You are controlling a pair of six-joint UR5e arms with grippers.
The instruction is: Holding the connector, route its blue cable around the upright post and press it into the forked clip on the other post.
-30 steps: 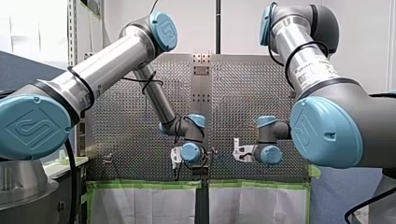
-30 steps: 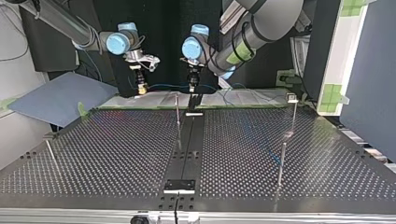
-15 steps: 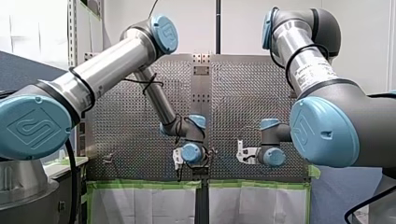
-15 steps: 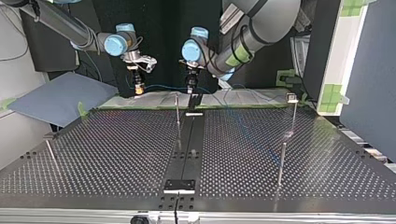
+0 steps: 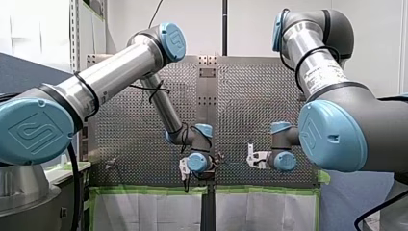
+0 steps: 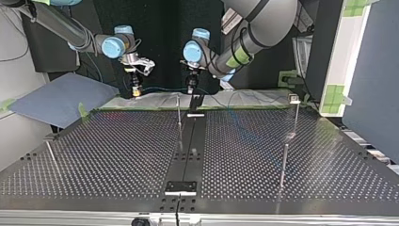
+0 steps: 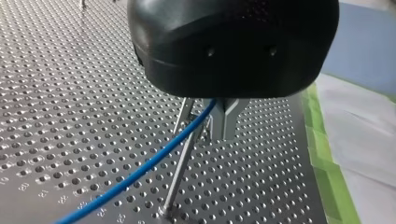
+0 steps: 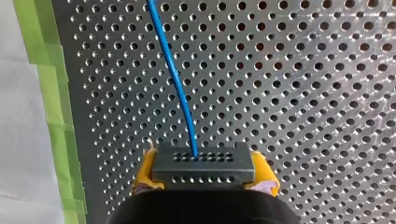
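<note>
Connector point(image 8: 203, 167) crosswise between yellow fingers point(image 8: 144, 172), cable point(image 8: 174, 79) ahead

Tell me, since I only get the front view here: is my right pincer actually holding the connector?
Observer: Yes. The right wrist view shows my right pincer gripping the connector, a black block, between its yellow pads.
Operator: Where does the cable go from there?
Observer: The blue cable leaves the connector's face and runs ahead over the perforated table.
Operator: And at the left arm?
Observer: In the left wrist view the cable runs up under my left pincer, crossing an upright post. I cannot tell whether cable and post touch.
</note>
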